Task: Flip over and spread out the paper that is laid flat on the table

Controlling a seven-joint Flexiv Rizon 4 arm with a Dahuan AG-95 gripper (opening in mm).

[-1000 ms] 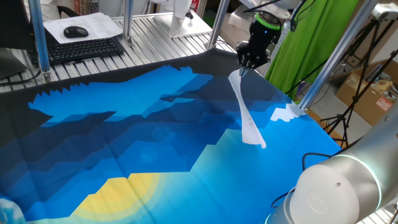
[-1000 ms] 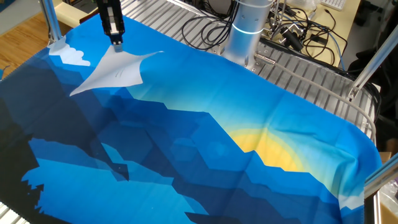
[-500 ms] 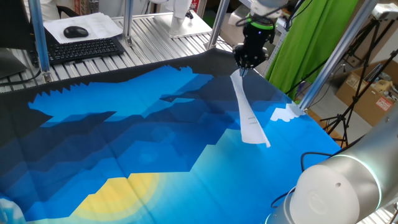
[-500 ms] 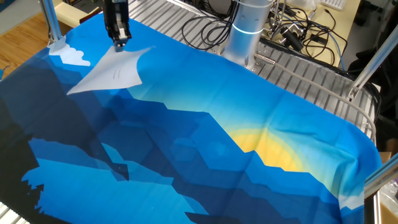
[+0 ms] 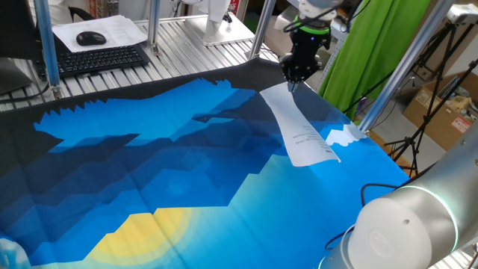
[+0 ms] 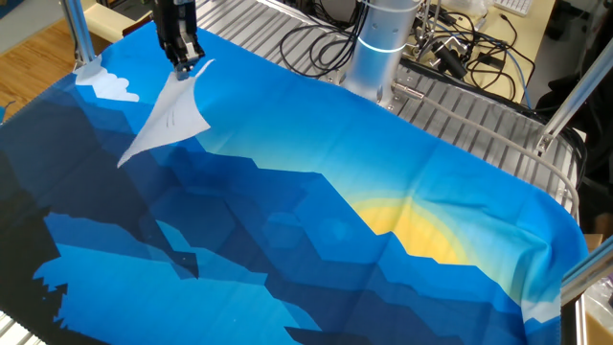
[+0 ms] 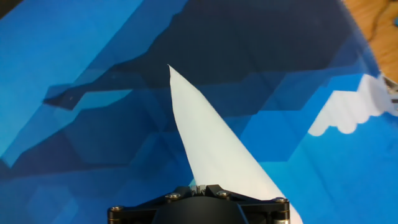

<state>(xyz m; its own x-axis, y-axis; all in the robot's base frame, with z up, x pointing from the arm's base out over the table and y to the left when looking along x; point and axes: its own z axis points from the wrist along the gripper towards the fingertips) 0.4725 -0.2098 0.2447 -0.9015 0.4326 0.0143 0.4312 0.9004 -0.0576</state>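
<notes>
Gripper (image 5: pixel 291 82) clamped on top edge of the paper (image 5: pixel 297 128), held up off the table (image 5: pixel 149 172) near the far corner, by the small white patch (image 5: pixel 345 136). In the other fixed view the gripper (image 6: pixel 184 65) pinches the sheet's (image 6: pixel 170 120) upper edge; the sheet hangs down and slants away, lower corner touching or just over the cloth, cannot tell which. Faint print lines visible on the face toward both fixed cameras. Hand view: paper (image 7: pixel 214 146) runs out from between the fingertips as a long white wedge, blank face to the camera, tip pointing away over dark navy cloth (image 7: pixel 249 50). Gripper body (image 7: pixel 199 208) at bottom of frame; fingertips themselves visible in front of the sheet.

Edges: the paper's lower edge sits near the table's side edge, white patch (image 6: pixel 110 86) just beside it. Aluminium frame post (image 5: pixel 396 75) stands close beyond that corner; another post (image 6: pixel 77 34) near the gripper in the other fixed view.

Open room: wide stretch of blue cloth from the paper toward the yellow patch (image 5: pixel 153 228), with only creases showing. Ribbed metal bench (image 5: pixel 187 37) behind the table, with keyboard (image 5: pixel 97 60) and mouse (image 5: pixel 91 38) well apart from the paper.
</notes>
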